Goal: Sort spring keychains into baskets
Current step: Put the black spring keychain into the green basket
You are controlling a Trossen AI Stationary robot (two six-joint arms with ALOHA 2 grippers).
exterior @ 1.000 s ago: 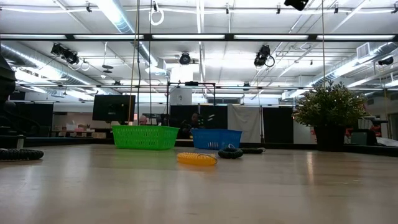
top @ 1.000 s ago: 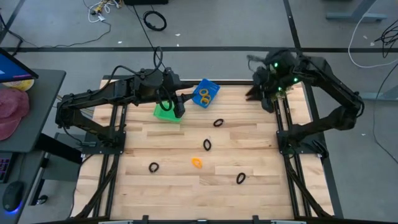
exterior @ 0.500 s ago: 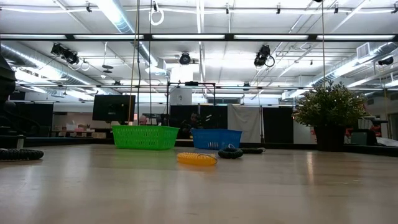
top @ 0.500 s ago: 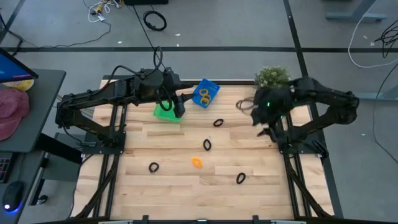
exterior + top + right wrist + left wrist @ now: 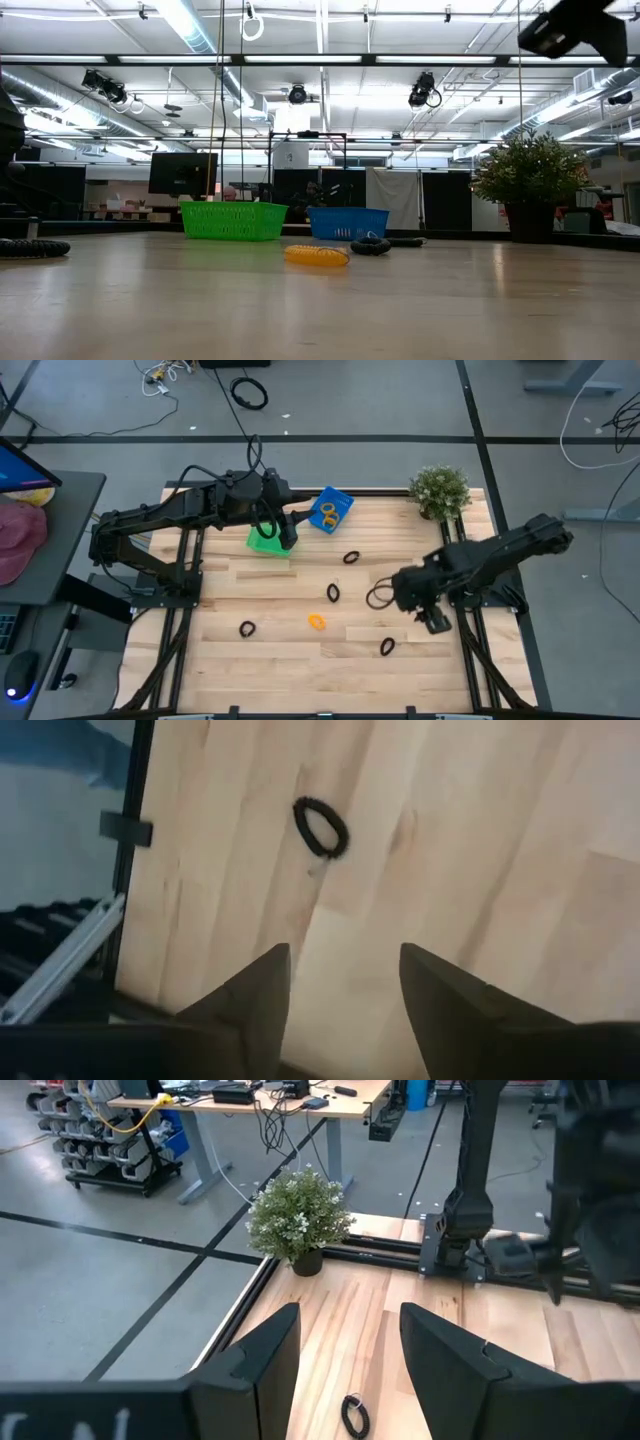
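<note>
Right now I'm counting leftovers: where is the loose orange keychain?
In the high view, the orange keychain lies mid-table, just below a black keychain, left of the right hand.

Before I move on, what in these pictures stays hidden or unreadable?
- High view: the bright green square plastic basket is mostly covered by the left gripper; its contents are hidden.
- Low view: the bright blue square plastic basket hides its contents behind its wall.
- High view: the right gripper blurs; its fingers are unclear there.

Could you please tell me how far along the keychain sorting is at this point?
Done: orange keychains lie in the blue basket. In hand: nothing; the open right pincer points toward a black keychain, and the open left pincer hangs over the green basket. Left: four black ones and one orange ring on the table.
</note>
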